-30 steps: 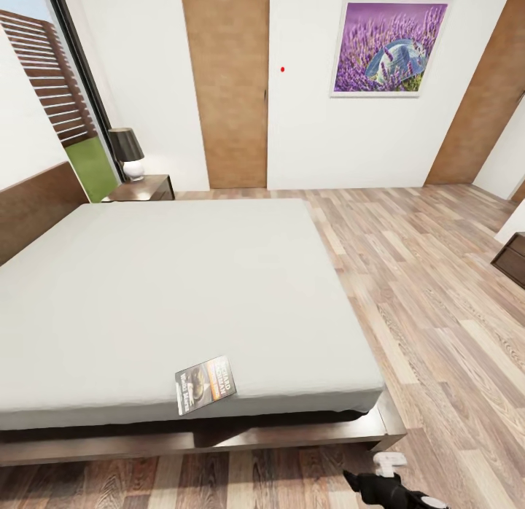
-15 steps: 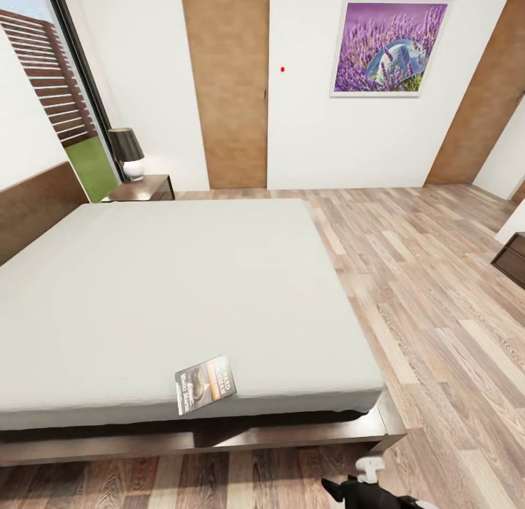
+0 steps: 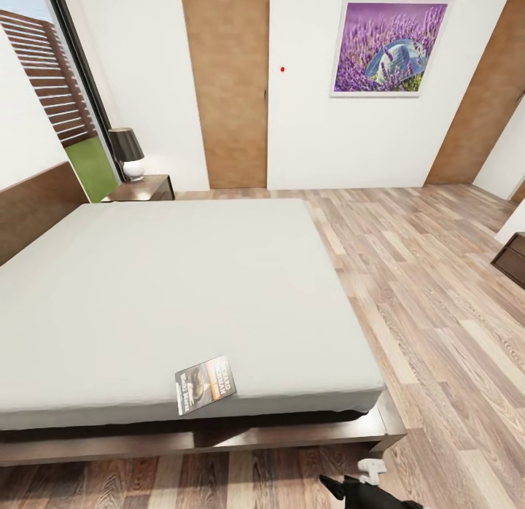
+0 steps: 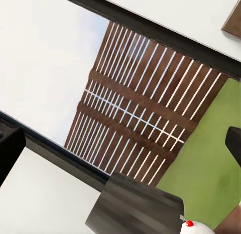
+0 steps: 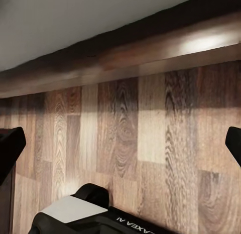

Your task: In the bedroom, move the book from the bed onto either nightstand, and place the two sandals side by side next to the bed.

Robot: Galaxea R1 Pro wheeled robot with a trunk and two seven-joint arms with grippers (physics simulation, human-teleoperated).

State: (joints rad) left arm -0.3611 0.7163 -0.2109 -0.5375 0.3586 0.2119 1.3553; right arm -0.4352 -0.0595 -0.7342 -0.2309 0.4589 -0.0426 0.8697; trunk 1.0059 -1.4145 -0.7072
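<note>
The bed (image 3: 146, 290) served as the landmark in the head view, its light-grey mattress bare but for the book (image 3: 205, 384), which lay flat close to the near side edge of the bed, one corner reaching that edge. At the bed's head end, on the far side, stood the nightstand (image 3: 142, 189) carrying a table lamp (image 3: 127, 153) with a dark shade, and behind it rose the tall black-framed window (image 3: 51, 79) with brown slats outside. Beyond the bed a tan door (image 3: 227, 86) broke the white wall, with a framed lavender picture (image 3: 389, 48) further right. In front of the bed's near side, by the foot-end corner, over the wood-plank floor (image 3: 437, 312), the right gripper (image 3: 357, 480) hung low, empty, its fingers spread wide at the edges of the right wrist view, which faced the bed frame (image 5: 150, 58). In the left wrist view the left gripper's fingers (image 4: 10, 153) likewise stood apart, holding nothing, before the window and the lamp shade (image 4: 135, 206).
</note>
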